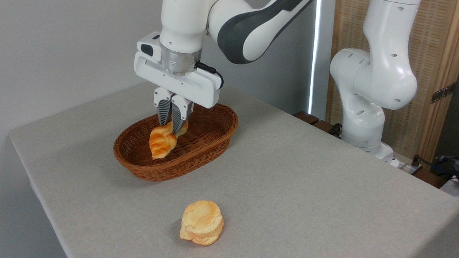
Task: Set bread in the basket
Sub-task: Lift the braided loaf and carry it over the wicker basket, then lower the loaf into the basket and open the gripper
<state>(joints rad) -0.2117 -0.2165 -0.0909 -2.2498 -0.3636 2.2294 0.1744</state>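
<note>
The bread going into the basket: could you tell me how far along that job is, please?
Done: the braided bread is picked up and carried over the wicker basket. In hand: the gripper has its fingers shut on the loaf's upper end, and it hangs tilted inside the rim. Left: release it and withdraw. The round bun sits apart on the table.

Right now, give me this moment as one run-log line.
hand: shut on bread | bread: hanging tilted over basket, not released | bun: on table, untouched

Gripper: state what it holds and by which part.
The gripper is shut on the bread, pinching its upper end; the loaf hangs over the basket.
</note>
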